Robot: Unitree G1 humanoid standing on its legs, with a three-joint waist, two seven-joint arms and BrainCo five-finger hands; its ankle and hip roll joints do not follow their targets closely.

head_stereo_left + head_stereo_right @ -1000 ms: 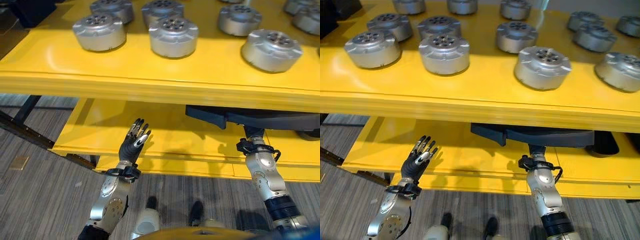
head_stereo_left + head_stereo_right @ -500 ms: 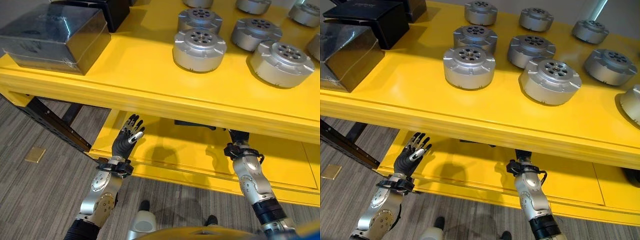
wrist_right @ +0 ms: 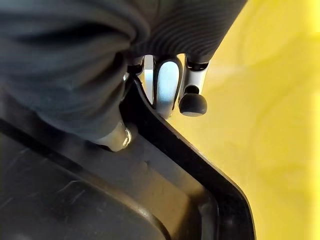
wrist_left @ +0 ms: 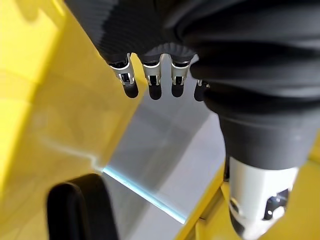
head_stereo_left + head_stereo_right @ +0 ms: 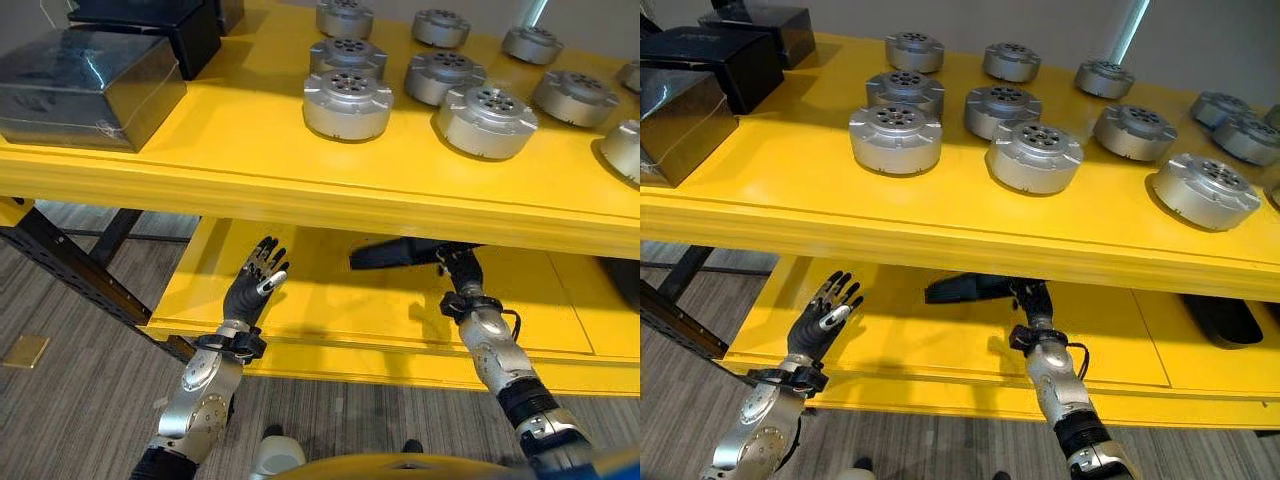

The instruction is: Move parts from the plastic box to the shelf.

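Two silver-grey arms of rounded metal segments, dotted with small round screw holes, dark sleeves at the 6 o'clock edge. Left hand (image 5: pixel 252 287) under a dark ribbed cover, silver fingers (image 4: pixel 151 79) ending in dark rounded tips. Right hand (image 5: pixel 1033 300) likewise dark-covered, black collar ringing the wrist, silver finger (image 3: pixel 165 86) showing beside the cover.

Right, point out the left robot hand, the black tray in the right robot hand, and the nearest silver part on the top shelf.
left robot hand (image 5: pixel 247 291), left eye view, palm.
black tray (image 5: pixel 388 254), left eye view, its near rim.
nearest silver part (image 5: pixel 487 121), left eye view, its side wall.
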